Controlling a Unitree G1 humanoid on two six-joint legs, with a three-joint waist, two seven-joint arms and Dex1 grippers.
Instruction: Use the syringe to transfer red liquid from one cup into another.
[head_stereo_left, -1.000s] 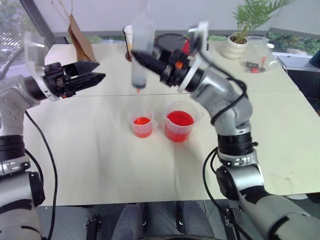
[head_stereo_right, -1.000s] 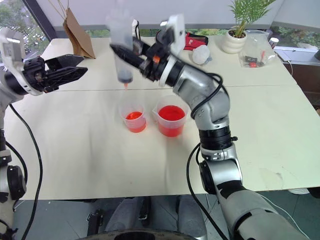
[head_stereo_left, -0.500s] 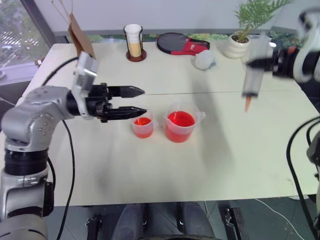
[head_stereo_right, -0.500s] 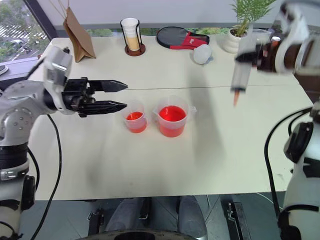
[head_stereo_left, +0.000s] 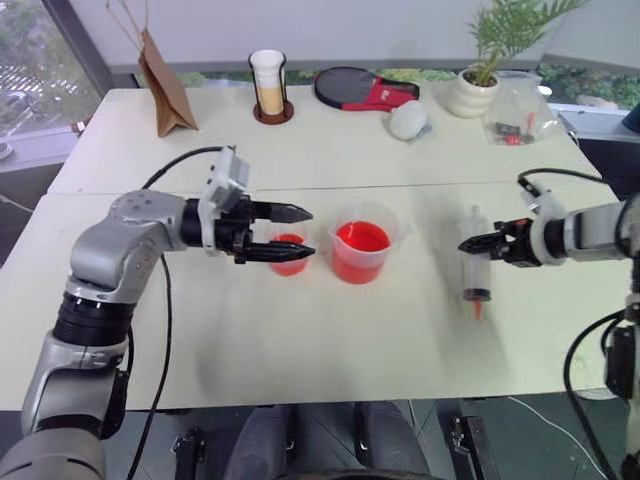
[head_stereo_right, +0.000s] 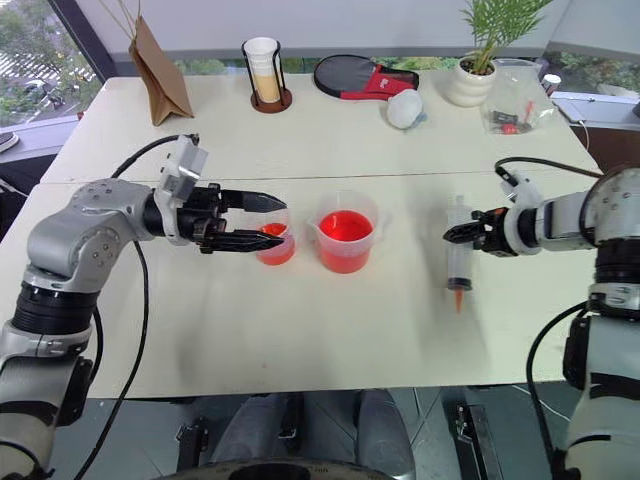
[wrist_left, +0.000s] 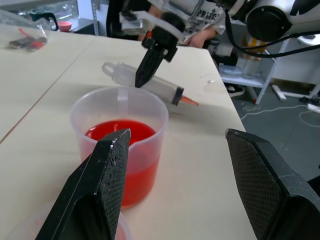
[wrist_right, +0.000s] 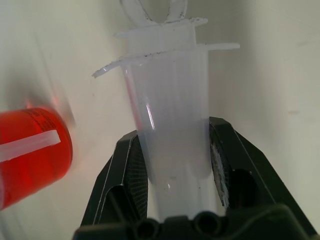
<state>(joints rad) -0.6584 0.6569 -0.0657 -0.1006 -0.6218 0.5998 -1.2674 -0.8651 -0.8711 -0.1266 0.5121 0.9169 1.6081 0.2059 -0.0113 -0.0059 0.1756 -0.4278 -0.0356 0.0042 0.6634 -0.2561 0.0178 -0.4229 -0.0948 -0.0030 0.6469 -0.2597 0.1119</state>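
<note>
The large translucent plastic syringe (head_stereo_right: 459, 262) with its short orange-red tip lies nearest on the pale surface (head_stereo_right: 300, 330), well to the right of both cups, tip pointing toward the near edge. The right gripper (head_stereo_right: 462, 232) is clamped on its clear barrel just below the finger flanges, black fingers (wrist_right: 131, 170) pressed against either side; the right forearm reaches in level from the right edge.

Left of it, near the middle of the surface, stands the larger clear plastic beaker (head_stereo_right: 346, 232) with a pouring lip, holding bright orange-red liquid (head_stereo_right: 344, 226) to roughly half its depth. Just beside that, on its left, is the smaller clear plastic cup (head_stereo_right: 274, 241), with a shallower pool of the same red liquid.

The left gripper (head_stereo_right: 262, 222) is spread wide and holds nothing. It points level toward the right, the small cup under and beyond its back finger; whether that finger touches the cup cannot be told. The left arm is bent at the elbow.

Farther back stand a brown paper bag (head_stereo_right: 158, 72), a dark holder with stacked cups (head_stereo_right: 265, 70), a red-and-black paddle (head_stereo_right: 362, 75), a crumpled white ball (head_stereo_right: 404, 108), a potted plant (head_stereo_right: 478, 60) and a clear plastic bag (head_stereo_right: 513, 110).
</note>
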